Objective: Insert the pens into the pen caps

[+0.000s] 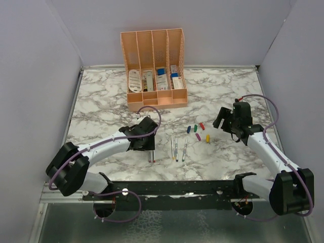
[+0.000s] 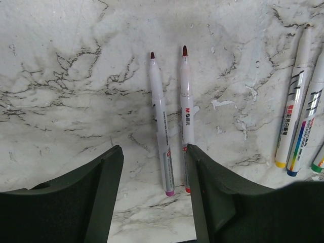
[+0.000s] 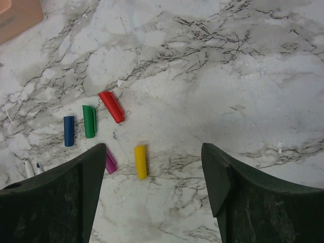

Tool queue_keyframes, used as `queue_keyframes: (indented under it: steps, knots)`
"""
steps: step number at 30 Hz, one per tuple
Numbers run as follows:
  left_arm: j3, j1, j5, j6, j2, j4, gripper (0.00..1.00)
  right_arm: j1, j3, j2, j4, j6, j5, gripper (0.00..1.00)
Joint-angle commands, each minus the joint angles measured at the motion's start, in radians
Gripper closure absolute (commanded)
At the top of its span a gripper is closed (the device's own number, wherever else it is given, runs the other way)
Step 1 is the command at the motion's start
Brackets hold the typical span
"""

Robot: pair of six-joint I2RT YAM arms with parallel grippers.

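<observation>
Two pens lie side by side under my left gripper (image 2: 154, 149): a purple-ended pen (image 2: 161, 136) between the fingers and a red-ended pen (image 2: 186, 114) against the right finger's inner edge. The jaws stand apart, low over the marble, gripping neither pen. Three more pens (image 1: 176, 148) lie just to the right, also seen as pens (image 2: 296, 101) in the left wrist view. The pen caps lie loose: red (image 3: 111, 107), green (image 3: 89, 121), blue (image 3: 69, 131), purple (image 3: 111, 162), yellow (image 3: 140, 161). My right gripper (image 3: 154, 147) hovers open just right of the yellow cap, holding nothing.
A peach organiser (image 1: 154, 98) with white boxes and cards stands at the back centre of the marble table (image 1: 101, 111). Grey walls close in both sides. The caps (image 1: 198, 131) lie between the two grippers, left gripper (image 1: 147, 148) and right gripper (image 1: 221, 120).
</observation>
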Motion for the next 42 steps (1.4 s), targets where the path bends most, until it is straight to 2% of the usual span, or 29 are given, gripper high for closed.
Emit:
queue_keyframes:
  steps: [1, 11, 32, 42]
  knots:
    - [0.043, 0.002, 0.011, -0.002, 0.018, -0.039, 0.46, 0.000, -0.012, 0.001, 0.035, -0.006, -0.025, 0.25]
    - [0.049, 0.003, 0.018, -0.006, 0.045, -0.076, 0.54, 0.000, -0.013, 0.008, 0.041, -0.008, -0.045, 0.25]
    - [0.061, 0.002, 0.085, 0.020, 0.100, -0.101, 0.58, 0.000, -0.012, 0.015, 0.046, -0.004, -0.051, 0.25]
    - [0.101, 0.003, 0.106, 0.056, 0.176, -0.117, 0.58, 0.000, 0.001, 0.044, 0.052, -0.001, -0.058, 0.25]
